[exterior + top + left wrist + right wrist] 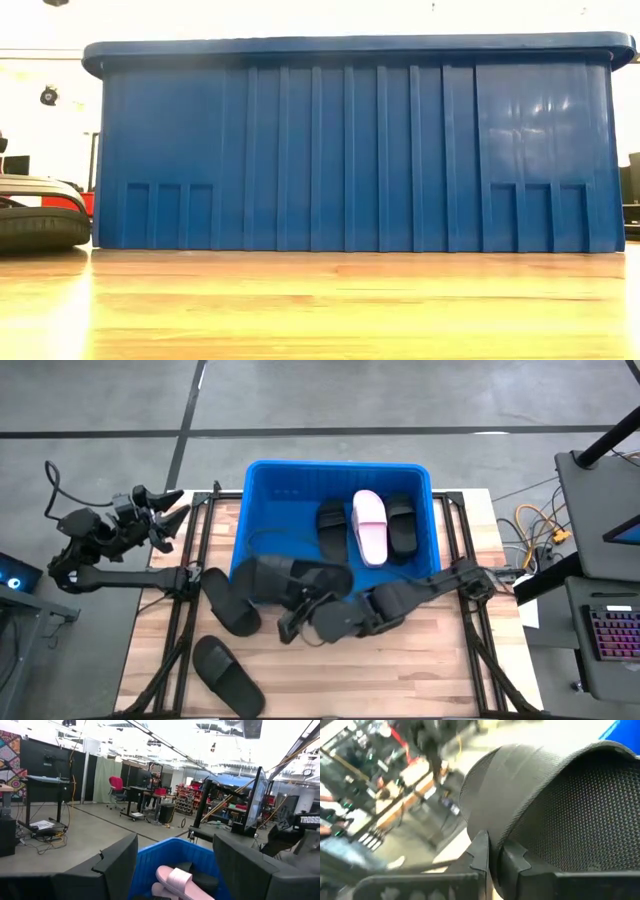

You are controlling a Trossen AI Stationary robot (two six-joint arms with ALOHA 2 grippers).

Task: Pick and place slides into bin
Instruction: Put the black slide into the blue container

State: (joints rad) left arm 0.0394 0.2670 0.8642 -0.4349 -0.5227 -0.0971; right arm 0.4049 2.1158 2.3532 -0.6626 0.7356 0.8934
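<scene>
Pinching a black slide [290,578] at frame centre, right claw [300,610]; left claw [160,510] spread, upper left, beside bin [262,485].

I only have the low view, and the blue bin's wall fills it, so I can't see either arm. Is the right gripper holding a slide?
Observer: Yes. The right gripper is shut on the strap of a black slide, just in front of the bin's near wall.
Operator: Is anything in the bin already?
Observer: Four slides lie inside: two pink slides between two black ones.
Operator: And the left arm?
Observer: The left gripper hangs open, out to the left of the bin, holding nothing.
</scene>
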